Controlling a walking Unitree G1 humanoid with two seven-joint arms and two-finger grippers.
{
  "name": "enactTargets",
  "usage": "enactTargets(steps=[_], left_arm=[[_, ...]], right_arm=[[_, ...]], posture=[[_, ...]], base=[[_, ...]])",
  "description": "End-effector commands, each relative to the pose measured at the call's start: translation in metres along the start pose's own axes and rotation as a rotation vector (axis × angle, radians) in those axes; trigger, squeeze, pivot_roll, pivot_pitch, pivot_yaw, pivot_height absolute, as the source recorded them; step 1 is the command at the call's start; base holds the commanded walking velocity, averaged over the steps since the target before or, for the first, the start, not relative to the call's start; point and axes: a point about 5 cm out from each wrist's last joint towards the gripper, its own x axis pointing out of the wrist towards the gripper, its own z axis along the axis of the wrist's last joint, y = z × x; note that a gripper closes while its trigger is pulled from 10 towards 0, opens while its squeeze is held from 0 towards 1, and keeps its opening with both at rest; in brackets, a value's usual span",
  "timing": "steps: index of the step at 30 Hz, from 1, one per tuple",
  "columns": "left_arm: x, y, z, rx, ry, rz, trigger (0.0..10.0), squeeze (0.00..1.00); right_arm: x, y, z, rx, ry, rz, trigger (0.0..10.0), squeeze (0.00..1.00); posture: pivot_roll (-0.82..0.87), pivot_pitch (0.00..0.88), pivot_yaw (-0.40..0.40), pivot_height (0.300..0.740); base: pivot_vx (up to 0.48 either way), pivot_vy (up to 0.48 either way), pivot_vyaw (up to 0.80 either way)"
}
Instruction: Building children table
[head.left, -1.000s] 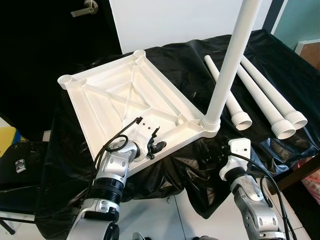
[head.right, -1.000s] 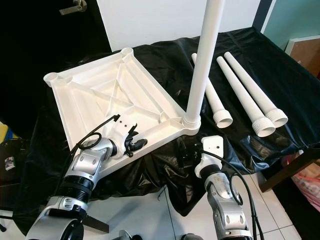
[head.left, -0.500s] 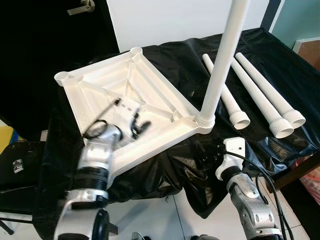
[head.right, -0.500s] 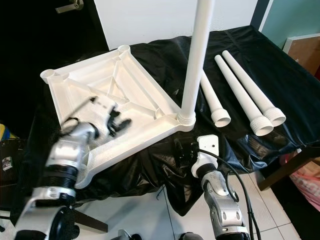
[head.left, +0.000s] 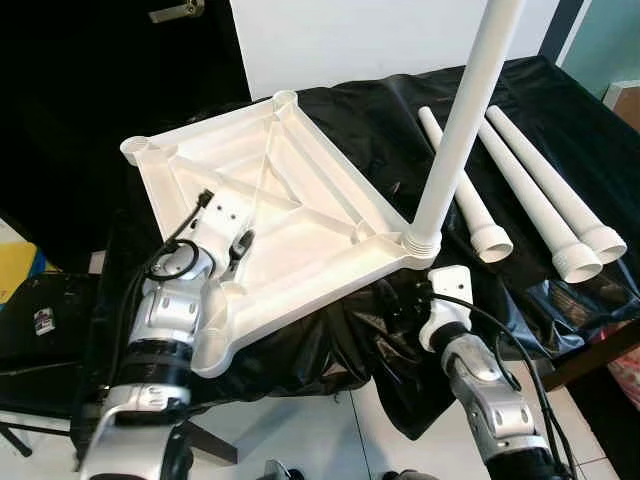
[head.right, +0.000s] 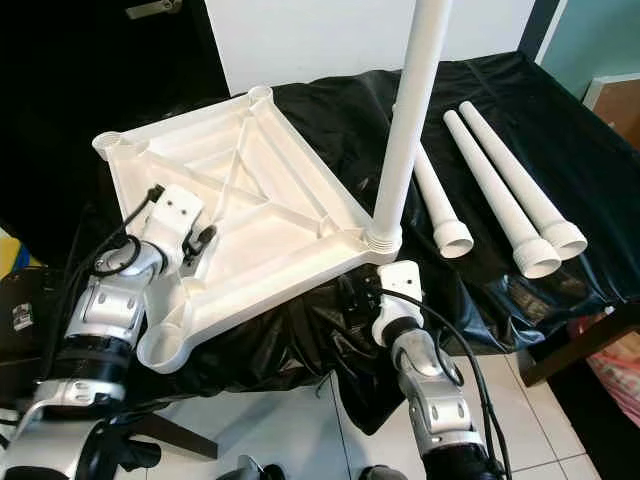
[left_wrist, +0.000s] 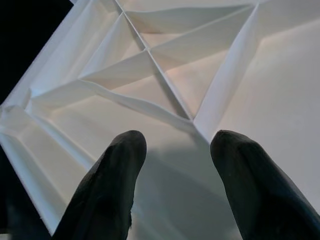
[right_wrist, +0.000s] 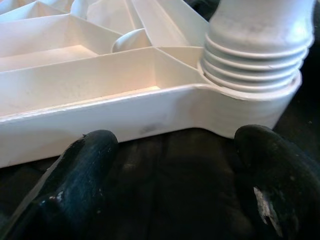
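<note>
Both tools empty, fingers apart: left tool (left_wrist: 175, 190) over tabletop (head.left: 290, 215), right tool (right_wrist: 170, 185) beside screwed-in leg (head.left: 455, 140).

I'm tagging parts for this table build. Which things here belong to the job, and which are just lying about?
Job:
- white tabletop, upside down on the black sheet
- leg standing in its corner socket
- three loose legs lying beside it
- left gripper, open over the tabletop
- right gripper, open at that corner

Lying about:
- door handle
- dark chair beside the table
</note>
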Motion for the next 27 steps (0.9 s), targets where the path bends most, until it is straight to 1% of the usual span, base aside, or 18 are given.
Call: enactTargets(steps=[1, 2, 5, 7, 10, 13, 17, 18, 19, 20, 21, 25, 26, 27], left_arm=[[-0.001, 0.003, -0.009, 0.047, 0.029, 0.12, 10.0, 0.0], [-0.003, 0.003, -0.012, 0.072, 0.041, 0.124, 10.0, 0.0], [-0.004, 0.006, -0.015, 0.082, 0.053, 0.153, 10.0, 0.0], [-0.004, 0.006, -0.015, 0.082, 0.053, 0.153, 10.0, 0.0], [-0.006, 0.007, -0.02, 0.16, 0.076, 0.17, 10.0, 0.0], [-0.007, 0.007, -0.021, 0.171, 0.081, 0.163, 10.0, 0.0], [-0.007, 0.004, -0.026, 0.223, 0.098, 0.139, 10.0, 0.0], [-0.007, 0.001, -0.029, 0.244, 0.107, 0.121, 10.0, 0.0], [-0.007, -0.002, -0.031, 0.248, 0.116, 0.095, 10.0, 0.0], [-0.007, -0.002, -0.031, 0.248, 0.116, 0.095, 10.0, 0.0], [-0.007, -0.008, -0.033, 0.269, 0.119, 0.052, 10.0, 0.0], [-0.011, -0.039, -0.037, 0.296, 0.117, -0.177, 10.0, 0.0], [-0.011, -0.039, -0.037, 0.296, 0.117, -0.177, 10.0, 0.0], [-0.013, -0.049, -0.038, 0.284, 0.107, -0.248, 10.0, 0.0]], right_arm=[[0.001, 0.004, -0.005, 0.004, 0.03, 0.008, 10.0, 0.0], [0.003, 0.006, -0.004, 0.009, 0.026, 0.01, 10.0, 0.0], [0.007, 0.009, -0.003, 0.018, 0.026, 0.014, 10.0, 0.0], [0.007, 0.009, -0.003, 0.018, 0.026, 0.014, 10.0, 0.0], [0.014, 0.012, -0.004, 0.021, 0.035, 0.017, 10.0, 0.0], [0.016, 0.013, -0.004, 0.02, 0.036, 0.019, 10.0, 0.0], [0.022, 0.016, -0.003, 0.021, 0.04, 0.024, 10.0, 0.0], [0.023, 0.017, -0.003, 0.024, 0.042, 0.023, 10.0, 0.0], [0.024, 0.018, -0.003, 0.026, 0.043, 0.021, 10.0, 0.0], [0.024, 0.018, -0.003, 0.026, 0.043, 0.021, 10.0, 0.0], [0.025, 0.018, -0.004, 0.032, 0.05, 0.017, 10.0, 0.0], [0.028, 0.019, -0.007, 0.047, 0.06, 0.008, 10.0, 0.0], [0.028, 0.019, -0.007, 0.047, 0.06, 0.008, 10.0, 0.0], [0.03, 0.019, -0.007, 0.047, 0.06, 0.008, 10.0, 0.0]], posture=[[-0.09, 0.078, 0.055, 0.74], [-0.08, 0.076, 0.052, 0.74], [-0.08, 0.07, 0.048, 0.74], [-0.08, 0.07, 0.048, 0.74], [-0.07, 0.065, 0.047, 0.74], [-0.06, 0.063, 0.047, 0.74], [-0.06, 0.058, 0.045, 0.74], [-0.06, 0.056, 0.044, 0.74], [-0.06, 0.056, 0.043, 0.74], [-0.06, 0.056, 0.043, 0.74], [-0.06, 0.054, 0.043, 0.74], [-0.05, 0.056, 0.041, 0.74], [-0.05, 0.056, 0.041, 0.74], [-0.05, 0.056, 0.041, 0.74]], base=[[0.0, 0.0, 0.0], [0.0, 0.0, 0.0], [0.0, 0.0, 0.0], [0.0, 0.0, 0.0], [0.0, 0.0, 0.0], [0.0, 0.0, 0.0], [0.0, 0.0, 0.0], [0.0, 0.0, 0.0], [0.0, 0.0, 0.0], [0.0, 0.0, 0.0], [0.0, 0.0, 0.0], [0.0, 0.0, 0.0], [0.0, 0.0, 0.0], [0.0, 0.0, 0.0]])
